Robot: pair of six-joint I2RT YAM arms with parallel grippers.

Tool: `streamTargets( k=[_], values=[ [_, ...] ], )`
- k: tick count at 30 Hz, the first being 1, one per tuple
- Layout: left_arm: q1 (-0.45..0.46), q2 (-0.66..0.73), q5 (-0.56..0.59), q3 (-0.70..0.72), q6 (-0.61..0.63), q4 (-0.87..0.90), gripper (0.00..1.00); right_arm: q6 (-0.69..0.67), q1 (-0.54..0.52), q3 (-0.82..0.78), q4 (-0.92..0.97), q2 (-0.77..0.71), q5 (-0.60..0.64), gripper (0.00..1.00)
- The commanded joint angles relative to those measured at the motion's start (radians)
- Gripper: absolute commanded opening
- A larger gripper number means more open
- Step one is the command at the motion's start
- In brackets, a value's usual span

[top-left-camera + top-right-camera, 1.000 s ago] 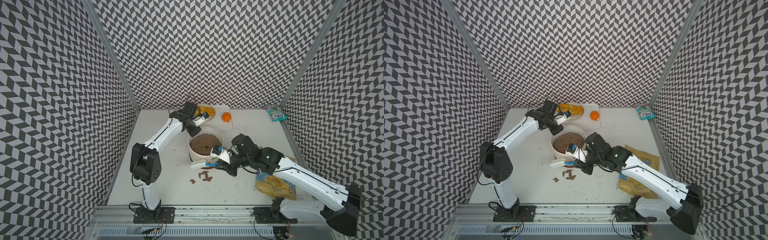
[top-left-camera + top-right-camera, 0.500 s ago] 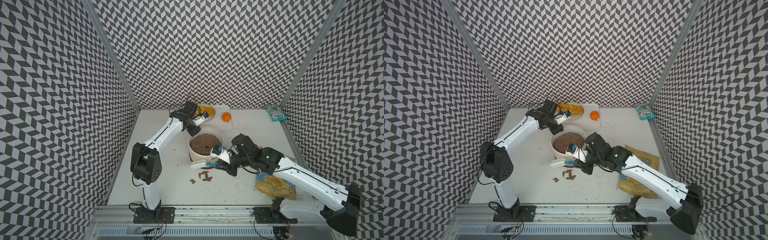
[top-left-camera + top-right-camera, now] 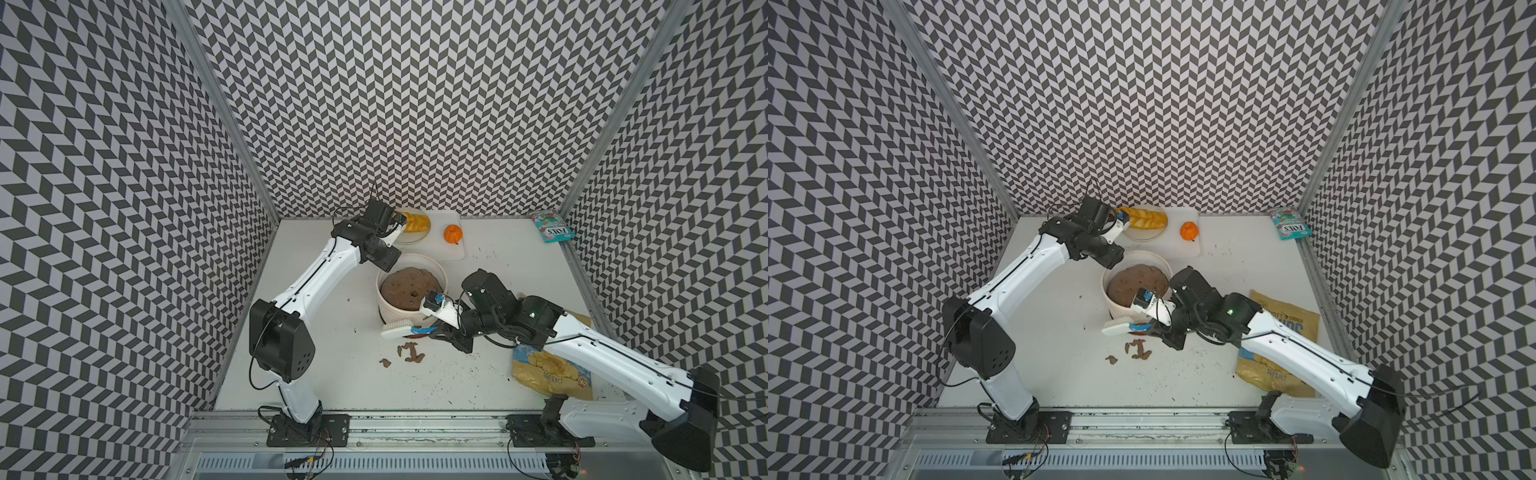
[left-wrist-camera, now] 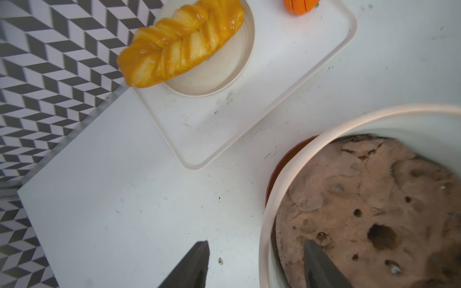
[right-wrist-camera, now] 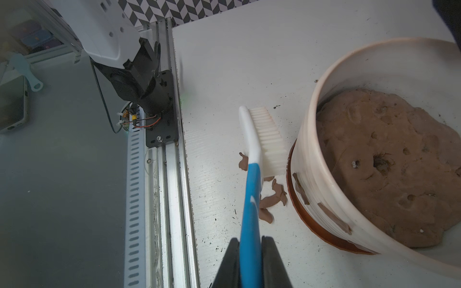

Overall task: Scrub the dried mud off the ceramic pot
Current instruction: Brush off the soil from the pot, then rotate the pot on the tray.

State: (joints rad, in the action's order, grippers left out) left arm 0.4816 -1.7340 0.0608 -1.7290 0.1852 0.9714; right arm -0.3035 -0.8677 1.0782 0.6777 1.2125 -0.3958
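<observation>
White tabletop (image 3: 316, 374) inside chevron walls (image 3: 415, 104); ceramic pot (image 3: 417, 258) mid-table, brush (image 5: 264, 139) at its wall.
Far behind-right of the pot a teal packet (image 3: 552, 226) reads "FOX'S"; to the pot's right a chip bag (image 3: 552, 374) reading "SEA SALT" lies partly under my right arm (image 3: 602, 353). My left gripper (image 4: 255, 243) stands open, empty, straddling the pot's rim. My right gripper (image 5: 250, 246) clamps the brush's blue handle, bristles low beside the pot's wall, where dried mud (image 5: 300, 189) strips cling.

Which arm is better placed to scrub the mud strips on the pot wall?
Right. Its jaws hold the brush, bristles beside the dried mud on the ceramic pot; the left jaws hold no tool.
</observation>
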Motion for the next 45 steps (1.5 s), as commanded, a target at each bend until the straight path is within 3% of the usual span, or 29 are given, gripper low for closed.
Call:
streamTargets(
  k=[1, 9, 16, 23, 29, 45],
  values=[
    [0.018, 0.071, 0.065, 0.012, -0.162, 0.058, 0.62, 0.008, -0.003, -0.015, -0.086, -0.011, -0.023, 0.00],
    [0.063, 0.163, 0.107, 0.120, -0.403, 0.159, 0.57, 0.028, -0.003, -0.047, -0.140, -0.052, -0.042, 0.00],
    [0.068, 0.220, 0.066, 0.263, -0.557, 0.150, 0.48, 0.029, -0.004, -0.060, -0.153, -0.074, -0.047, 0.00],
    [0.077, 0.232, 0.027, 0.340, -0.591, 0.110, 0.41, 0.027, -0.004, -0.058, -0.136, -0.072, -0.022, 0.00],
    [0.086, 0.214, 0.002, 0.342, -0.644, 0.112, 0.27, 0.027, -0.004, -0.061, -0.134, -0.060, -0.018, 0.00],
    [0.106, 0.133, 0.043, 0.279, -0.710, 0.193, 0.26, 0.026, -0.004, -0.057, -0.126, -0.047, -0.029, 0.00]
  ],
)
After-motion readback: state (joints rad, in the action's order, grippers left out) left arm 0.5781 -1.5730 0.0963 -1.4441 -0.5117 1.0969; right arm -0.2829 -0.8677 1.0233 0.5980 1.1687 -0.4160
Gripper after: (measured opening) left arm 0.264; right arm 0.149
